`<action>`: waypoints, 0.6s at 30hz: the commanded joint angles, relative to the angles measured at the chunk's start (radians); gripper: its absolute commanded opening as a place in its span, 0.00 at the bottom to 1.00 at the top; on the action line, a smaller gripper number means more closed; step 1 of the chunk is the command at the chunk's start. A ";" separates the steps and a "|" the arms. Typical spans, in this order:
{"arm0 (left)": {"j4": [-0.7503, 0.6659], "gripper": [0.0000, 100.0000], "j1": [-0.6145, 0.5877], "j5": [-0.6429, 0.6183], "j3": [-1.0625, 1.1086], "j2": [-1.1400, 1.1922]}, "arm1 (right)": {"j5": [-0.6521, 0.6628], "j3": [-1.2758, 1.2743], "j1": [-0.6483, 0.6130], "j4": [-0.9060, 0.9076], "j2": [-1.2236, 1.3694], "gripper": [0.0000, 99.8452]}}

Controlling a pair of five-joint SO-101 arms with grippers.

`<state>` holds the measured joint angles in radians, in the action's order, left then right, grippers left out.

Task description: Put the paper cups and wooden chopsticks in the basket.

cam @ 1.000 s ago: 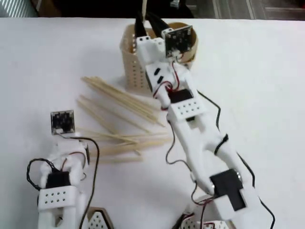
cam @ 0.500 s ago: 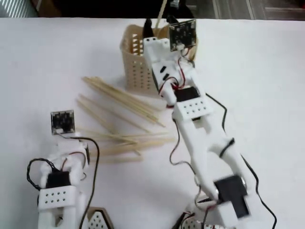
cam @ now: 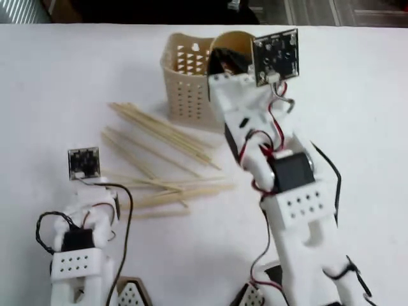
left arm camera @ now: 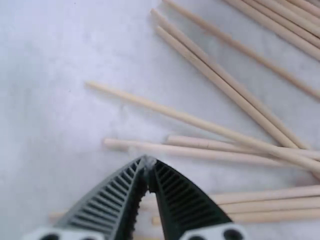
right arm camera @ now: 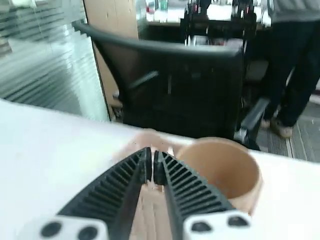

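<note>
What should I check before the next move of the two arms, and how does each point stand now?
1. Basket upright: ok.
2. Chopsticks in basket: not ok, many lie on the table.
3. Paper cup in basket: not ok, it seems to stand beside it.
4. Right gripper free of load: ok, shut on nothing, near the cup.
5. Left gripper open for a grasp: not ok, shut over the chopsticks.

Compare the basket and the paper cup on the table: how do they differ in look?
The basket is cream with walls full of holes; the paper cup is brown with a plain wall. The basket has squarish corners; the paper cup has a round rim. Both stand upright, open on top, side by side.
</note>
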<state>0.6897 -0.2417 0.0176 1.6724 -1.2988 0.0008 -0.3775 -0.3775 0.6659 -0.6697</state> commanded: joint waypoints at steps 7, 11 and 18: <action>-0.018 0.03 0.010 0.000 -0.003 -0.028 | 0.269 0.043 -0.107 0.458 -0.096 0.02; -0.018 0.03 0.010 0.000 -0.003 -0.028 | 0.273 0.041 -0.191 0.581 -0.094 0.02; -0.018 0.03 0.010 0.000 -0.003 -0.028 | 0.267 0.041 -0.269 0.671 0.008 0.02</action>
<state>0.6897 -0.2417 0.0176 1.6724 -1.2988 0.2616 -0.3775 -0.6229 1.3134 -0.7142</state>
